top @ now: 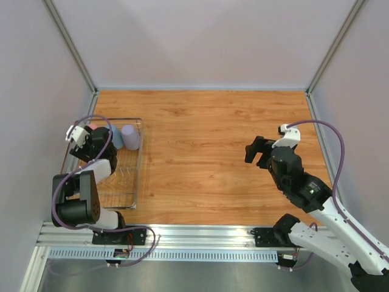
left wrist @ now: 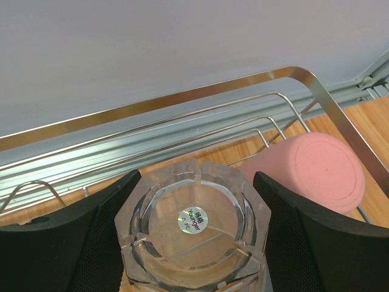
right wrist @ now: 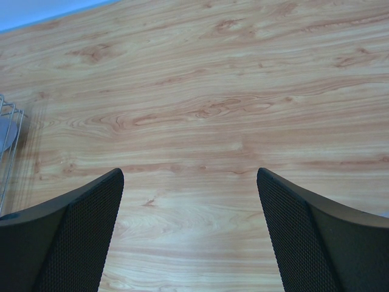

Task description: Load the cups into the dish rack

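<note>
Well, over at the table's 9 o'clock the dish rack (top: 138, 182) sits with the left gripper (top: 82, 141) hanging above its far end. In the left wrist view its two fingers press on opposite sides of a clear cup (left wrist: 193, 225), holding it base-up over the wires. At that cup's 3 o'clock a pink cup (left wrist: 316, 170) lies on its side inside the rack.

The clear cup looks thick-walled, faceted and rigid. I'd guess it is light but slick, so gripping across two flat facets near the base, as here, seems the surest hold.

I count four cups: the clear one, the pink one, a blue cup (top: 116, 137) and a lavender cup (top: 131, 137), all in or over the one rack. A second clear cup I cannot make out.

At 3 o'clock the right gripper (top: 258, 152) hovers over the bare table (top: 213, 134), jaws spread wide, holding nothing.
</note>
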Controlling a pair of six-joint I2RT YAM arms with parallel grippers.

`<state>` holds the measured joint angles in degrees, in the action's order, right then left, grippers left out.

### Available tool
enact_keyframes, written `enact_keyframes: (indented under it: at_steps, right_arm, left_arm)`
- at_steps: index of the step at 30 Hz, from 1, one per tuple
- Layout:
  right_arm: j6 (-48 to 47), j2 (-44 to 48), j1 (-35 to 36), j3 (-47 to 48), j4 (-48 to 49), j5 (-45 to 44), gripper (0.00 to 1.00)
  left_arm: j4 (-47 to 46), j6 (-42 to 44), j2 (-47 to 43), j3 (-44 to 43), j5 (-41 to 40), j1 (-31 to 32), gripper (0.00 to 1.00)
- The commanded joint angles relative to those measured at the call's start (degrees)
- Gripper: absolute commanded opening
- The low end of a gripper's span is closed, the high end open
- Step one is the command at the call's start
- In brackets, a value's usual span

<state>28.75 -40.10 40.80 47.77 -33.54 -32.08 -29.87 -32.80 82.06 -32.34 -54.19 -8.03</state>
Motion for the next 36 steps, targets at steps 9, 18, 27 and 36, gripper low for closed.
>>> enact_keyframes:
  at_steps: [9, 18, 27, 36]
  right_arm:
    - [1.1, -0.2, -0.1, 0.1, 2.6, -0.3, 0.93]
    - [1.4, -0.2, -0.1, -0.1, 2.6, -0.3, 0.93]
    - [1.5, -0.2, -0.1, 0.0, 2.4, -0.4, 0.93]
    - [4.2, -2.3, -0.3, 3.4, -2.7, -4.2, 0.93]
  left_arm:
    - [2.1, -1.8, -3.3, -1.7, -1.7, -0.3, 0.79]
    - [5.2, -3.0, -3.6, -2.4, -2.1, -0.2, 0.91]
    - [6.0, -3.2, -4.2, -2.3, -1.7, -0.3, 0.91]
    - [10.3, -1.2, -11.2, -3.2, -0.7, -0.3, 0.93]
